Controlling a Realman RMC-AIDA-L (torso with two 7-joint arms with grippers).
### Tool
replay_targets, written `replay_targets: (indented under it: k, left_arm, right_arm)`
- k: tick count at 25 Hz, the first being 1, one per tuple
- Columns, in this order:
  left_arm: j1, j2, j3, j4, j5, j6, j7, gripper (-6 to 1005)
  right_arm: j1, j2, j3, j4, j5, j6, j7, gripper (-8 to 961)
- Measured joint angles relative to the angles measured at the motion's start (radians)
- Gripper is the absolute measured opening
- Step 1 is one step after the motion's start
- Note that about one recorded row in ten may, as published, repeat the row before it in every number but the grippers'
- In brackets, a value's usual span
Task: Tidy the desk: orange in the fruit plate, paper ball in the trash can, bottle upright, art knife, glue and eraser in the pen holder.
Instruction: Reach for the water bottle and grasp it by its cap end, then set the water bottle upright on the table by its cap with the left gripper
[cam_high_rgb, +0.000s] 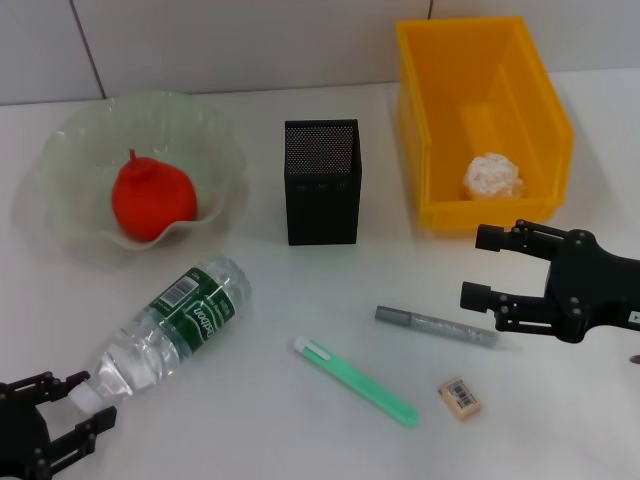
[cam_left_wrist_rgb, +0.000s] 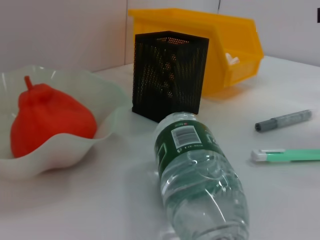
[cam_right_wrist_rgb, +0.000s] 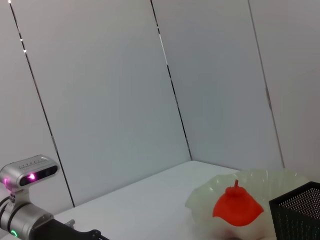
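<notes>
While the orange (cam_high_rgb: 152, 199) sits inside the fruit plate (cam_high_rgb: 60, 160) at the far left of the table (cam_high_rgb: 300, 430), the paper ball (cam_high_rgb: 492, 177) lies in the yellow trash can (cam_high_rgb: 430, 120) at the far right, and the black mesh pen holder (cam_high_rgb: 321, 181) stands upright between them. Nearer the robot, the bottle (cam_high_rgb: 172, 328) lies on its side, its white cap pointing toward the left gripper (cam_high_rgb: 82, 405), whose fingers are spread wide with the cap just at their tips, not clamped. To the right of the bottle lie the green art knife (cam_high_rgb: 356, 381), the grey glue (cam_high_rgb: 436, 326) pen beyond it, and the small eraser (cam_high_rgb: 460, 397) near the front, all apart from one another. The right gripper (cam_high_rgb: 482, 266) hovers in front of the trash can, just beyond the glue's far end, its jaws wide apart and holding nothing.
</notes>
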Motion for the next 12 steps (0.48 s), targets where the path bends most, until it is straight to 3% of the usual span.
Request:
replay_targets:
  k: [5,10,12]
  left_arm:
    - [-0.014,0.0,0.017,0.002,0.0,-0.011,-0.012,577]
    - [-0.015,-0.001,0.032,0.01,0.0,-0.013,-0.013,453]
    - [-0.015,-0.001,0.031,0.016,-0.003,-0.004,-0.013,452]
  right_arm:
    - [0.003,0.001,0.0,0.0,0.0,-0.001,0.008,817]
    - [0.004,-0.001,0.0,0.0,0.0,-0.004,0.013,817]
    - [0.005,-0.001,0.0,0.0,0.0,-0.005,0.017,816]
